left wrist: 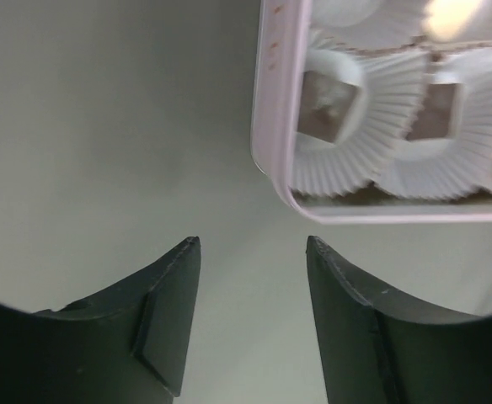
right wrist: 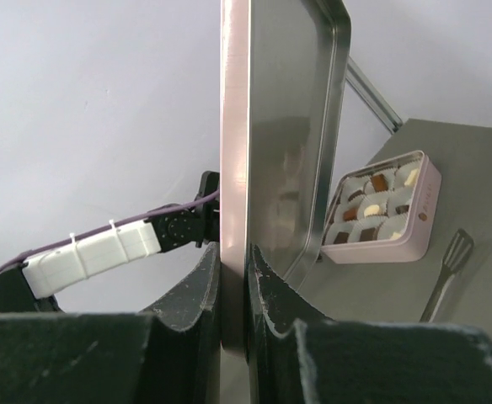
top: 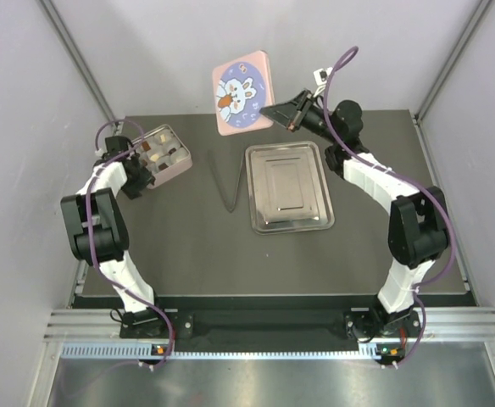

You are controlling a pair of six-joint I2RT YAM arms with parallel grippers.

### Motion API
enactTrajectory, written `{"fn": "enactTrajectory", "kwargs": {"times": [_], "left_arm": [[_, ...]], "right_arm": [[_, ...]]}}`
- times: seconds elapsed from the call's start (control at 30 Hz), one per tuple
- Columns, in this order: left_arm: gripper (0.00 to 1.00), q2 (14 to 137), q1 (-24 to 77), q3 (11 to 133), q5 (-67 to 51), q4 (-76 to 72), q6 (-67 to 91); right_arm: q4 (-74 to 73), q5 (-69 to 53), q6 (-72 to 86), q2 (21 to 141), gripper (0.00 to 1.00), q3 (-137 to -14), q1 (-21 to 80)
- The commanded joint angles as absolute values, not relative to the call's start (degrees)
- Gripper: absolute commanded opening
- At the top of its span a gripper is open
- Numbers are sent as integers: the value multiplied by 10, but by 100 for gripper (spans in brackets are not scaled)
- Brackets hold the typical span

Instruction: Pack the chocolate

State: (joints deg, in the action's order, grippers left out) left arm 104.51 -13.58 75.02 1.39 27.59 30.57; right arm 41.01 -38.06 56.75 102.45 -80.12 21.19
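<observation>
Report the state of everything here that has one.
pink tin, open, lid off.
chocolate, seated in paper cups inside pink tin.
rabbit lid, in the air, clamped by its edge.
right gripper, shut on rabbit lid.
left gripper, open, empty, beside pink tin.
steel tray, lying flat, unheld.
tongs, lying unheld.

Spread claw (left wrist: 253, 241) near chocolate (left wrist: 326, 114) tin (left wrist: 273, 101)

top external: high, from the near side, looking down on whole table (top: 188, 254) | left wrist: close above pink tin (left wrist: 276, 101) corner | right wrist: looks across table, tin distant | shared: tin
</observation>
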Motion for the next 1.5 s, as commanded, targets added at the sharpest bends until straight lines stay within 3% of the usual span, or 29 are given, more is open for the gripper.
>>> {"fn": "enactTrajectory", "kwargs": {"times": [0.0, 0.53, 1.13, 1.33, 1.37, 1.4, 1.47], "left_arm": [[57, 1068, -140, 760, 21, 236, 317], [62, 1036, -137, 816, -5, 244, 366], [59, 1053, -138, 800, 33, 203, 371], [61, 1089, -137, 846, 60, 266, 341], [63, 1088, -138, 848, 55, 275, 358], [63, 1073, -135, 811, 18, 193, 343], [68, 1078, -122, 813, 52, 208, 343]], "right_arm": [[463, -388, 566, 1037, 0, -788, 208], [417, -382, 512, 1045, 0, -809, 207], [375, -376, 470, 1015, 0, -804, 208], [154, -396, 344, 1033, 0, -904, 199], [166, -407, 374, 1032, 0, -905, 200], [199, -435, 387, 1027, 0, -900, 206], [253, -428, 395, 1020, 0, -879, 214]]}}
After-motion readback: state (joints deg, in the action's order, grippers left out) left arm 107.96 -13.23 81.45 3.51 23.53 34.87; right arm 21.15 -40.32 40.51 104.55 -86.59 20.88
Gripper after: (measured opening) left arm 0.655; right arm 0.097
